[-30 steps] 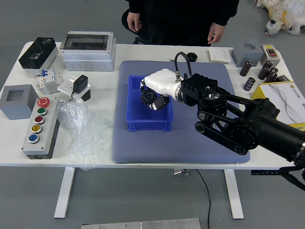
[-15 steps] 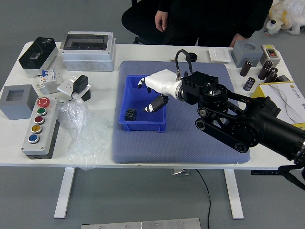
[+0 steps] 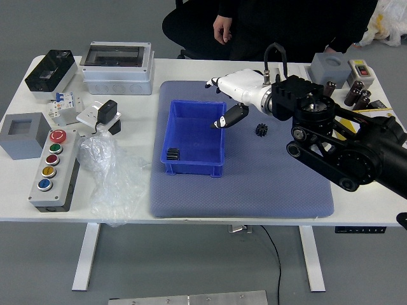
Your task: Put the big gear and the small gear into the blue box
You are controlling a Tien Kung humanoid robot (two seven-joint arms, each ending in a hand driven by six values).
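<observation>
**One gear in the blue box, one on the mat, right hand wide and holding nothing**

Two gears show. One dark gear (image 3: 173, 154) lies in the blue box (image 3: 195, 168), down in its near left corner. The other gear (image 3: 261, 129), also dark, rests on the mat (image 3: 267, 190) to the right of the box, apart from it. Which of the two is the bigger cannot be told for sure. The box, one in number, sits on the mat too.

The robot's right hand (image 3: 245, 89) is above the mat, by the box's far right part, its thumb reaching in over the right wall. It is wide, thumb and fingers well parted, with nothing between them. One robot arm is seen, coming in from the right.

One person in dark clothes is at the far side of the table (image 3: 127, 206). One of the person's hands (image 3: 222, 29) hangs relaxed, holding nothing; the other is mostly hidden.

On the left of the table are one grey block (image 3: 24, 136), one black case (image 3: 54, 70), one breaker box (image 3: 117, 68), two small switch units (image 3: 65, 108), one clear bag (image 3: 114, 181) and one panel (image 3: 57, 171) with five buttons: two red, one green, one yellow, one blue. On the right are a second grey block (image 3: 329, 68), one meter (image 3: 360, 72), three black cylinders (image 3: 353, 93) and a yellow tray, partly behind the arm.
</observation>
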